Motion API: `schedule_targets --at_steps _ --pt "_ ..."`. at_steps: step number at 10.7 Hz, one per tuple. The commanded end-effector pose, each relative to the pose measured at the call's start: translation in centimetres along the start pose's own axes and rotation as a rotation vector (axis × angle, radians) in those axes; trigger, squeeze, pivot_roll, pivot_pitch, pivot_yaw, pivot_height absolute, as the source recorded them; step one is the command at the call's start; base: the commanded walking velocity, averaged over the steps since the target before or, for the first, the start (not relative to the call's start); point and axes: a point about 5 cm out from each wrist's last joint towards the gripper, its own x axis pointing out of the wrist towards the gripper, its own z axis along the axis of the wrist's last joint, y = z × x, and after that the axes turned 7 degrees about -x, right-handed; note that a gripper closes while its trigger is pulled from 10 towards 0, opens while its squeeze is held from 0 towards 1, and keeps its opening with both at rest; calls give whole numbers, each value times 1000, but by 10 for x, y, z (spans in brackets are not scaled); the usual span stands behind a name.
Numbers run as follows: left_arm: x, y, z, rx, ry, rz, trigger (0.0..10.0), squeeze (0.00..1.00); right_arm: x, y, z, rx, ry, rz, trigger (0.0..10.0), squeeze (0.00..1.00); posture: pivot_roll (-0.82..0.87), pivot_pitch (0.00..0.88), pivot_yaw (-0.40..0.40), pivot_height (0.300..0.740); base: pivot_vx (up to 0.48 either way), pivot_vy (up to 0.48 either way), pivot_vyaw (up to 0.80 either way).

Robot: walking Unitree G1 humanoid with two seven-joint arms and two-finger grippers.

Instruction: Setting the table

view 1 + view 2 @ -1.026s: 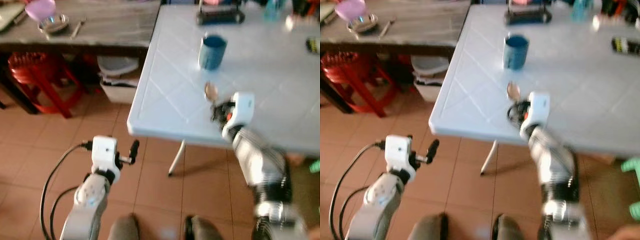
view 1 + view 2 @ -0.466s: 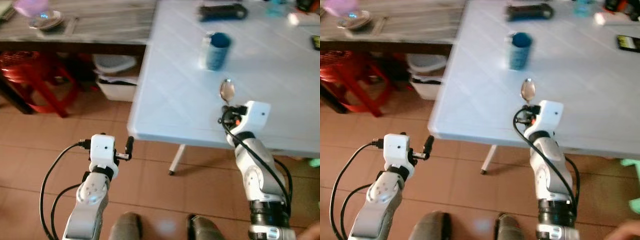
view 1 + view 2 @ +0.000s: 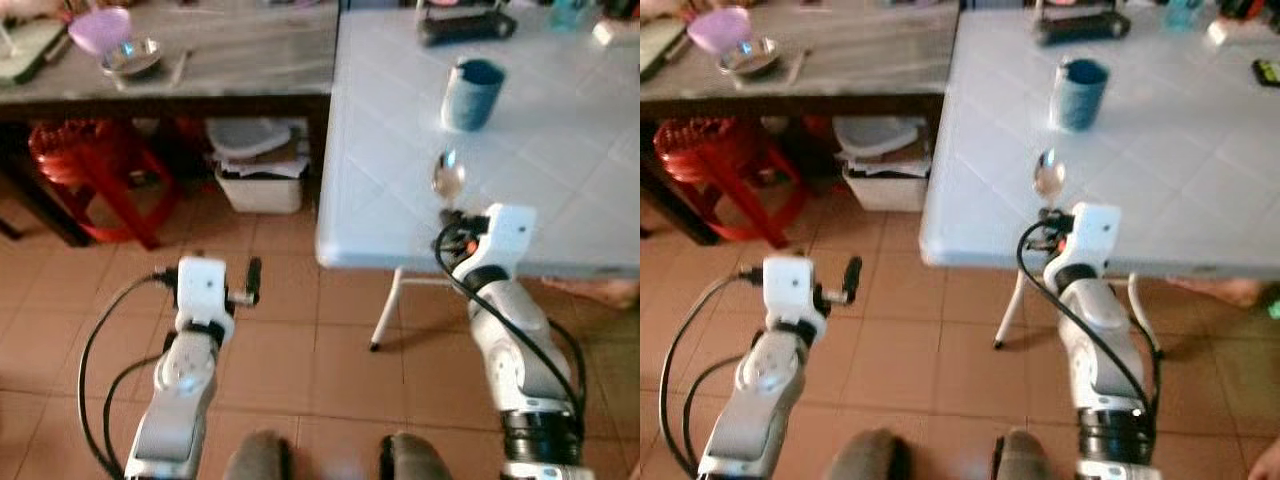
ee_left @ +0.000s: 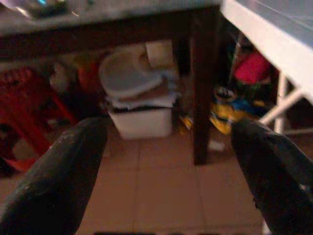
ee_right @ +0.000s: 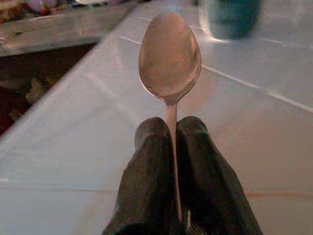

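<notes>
Centrally, the right gripper (image 5: 172, 142) is closed on the handle of a metal spoon (image 5: 169, 56), whose bowl projects beyond the two black fingertips (image 5: 149, 137) and points toward 12 o'clock over the near edge of the white table (image 3: 400, 150). Whether the spoon bowl touches the tabletop cannot be told; in the head views the spoon (image 3: 447, 176) sits above the table's front strip, directly ahead of the white wrist housing. At 12 o'clock from the spoon, well apart from it, a blue cup (image 3: 472, 94) stands upright on the table; beyond it, at the far edge, lies a dark elongated object (image 3: 466, 25) too blurred to identify. The left gripper (image 3: 252, 283) is held over the tiled floor (image 3: 290, 340) at roughly 9 o'clock from the table's near-left corner, fingers (image 4: 58, 176) spread wide apart and gripping nothing. At 11 o'clock stands a dark wooden side table (image 3: 230, 50) bearing a purple bowl (image 3: 98, 26) just beside a metal bowl (image 3: 131, 58). Beneath it are a red stool (image 3: 85, 165) and a white lidded bin (image 3: 258, 165) — the bin nearer the white table's leg.
</notes>
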Motion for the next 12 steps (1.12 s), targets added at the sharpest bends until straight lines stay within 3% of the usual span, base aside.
schedule_targets --at_steps 1,12 --pt "-3 13 -3 35 5 45 10000 0 1 11 9 -11 -48 47 0 0 35 83 75 740 307 368 0" --pt "6 17 -3 26 -13 111 10000 0 -3 11 16 -63 -117 70 0 0 16 69 73 740 438 61 0"
